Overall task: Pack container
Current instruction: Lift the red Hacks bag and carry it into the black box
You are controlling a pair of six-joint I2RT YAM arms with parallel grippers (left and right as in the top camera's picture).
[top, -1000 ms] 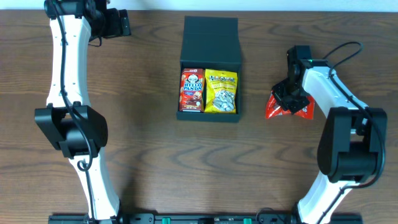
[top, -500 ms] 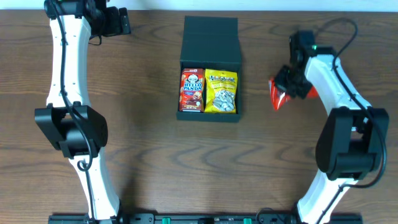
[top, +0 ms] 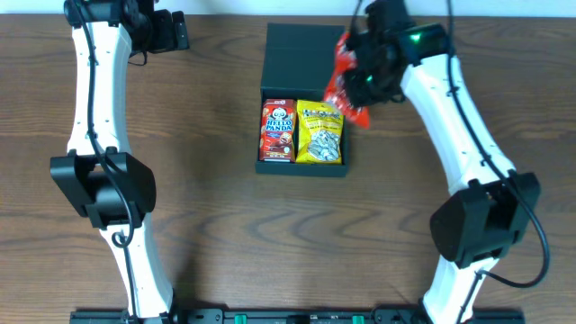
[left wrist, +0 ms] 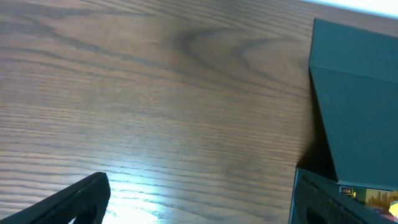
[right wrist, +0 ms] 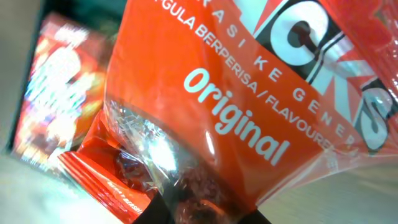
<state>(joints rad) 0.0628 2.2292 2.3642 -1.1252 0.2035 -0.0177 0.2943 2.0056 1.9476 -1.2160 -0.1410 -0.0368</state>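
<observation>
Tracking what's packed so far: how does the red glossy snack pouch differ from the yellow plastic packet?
The red glossy snack pouch is held aloft in the right gripper over the right edge of the dark teal-green container; the yellow plastic packet lies inside it. The pouch hangs tilted; the packet lies flat beside the red Hello Panda box. Both are soft snack bags.

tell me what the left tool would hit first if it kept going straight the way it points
Most likely bare table: the open left tool faces wood grain, with the container off to the side of its line. Depth is hard to judge.
</observation>
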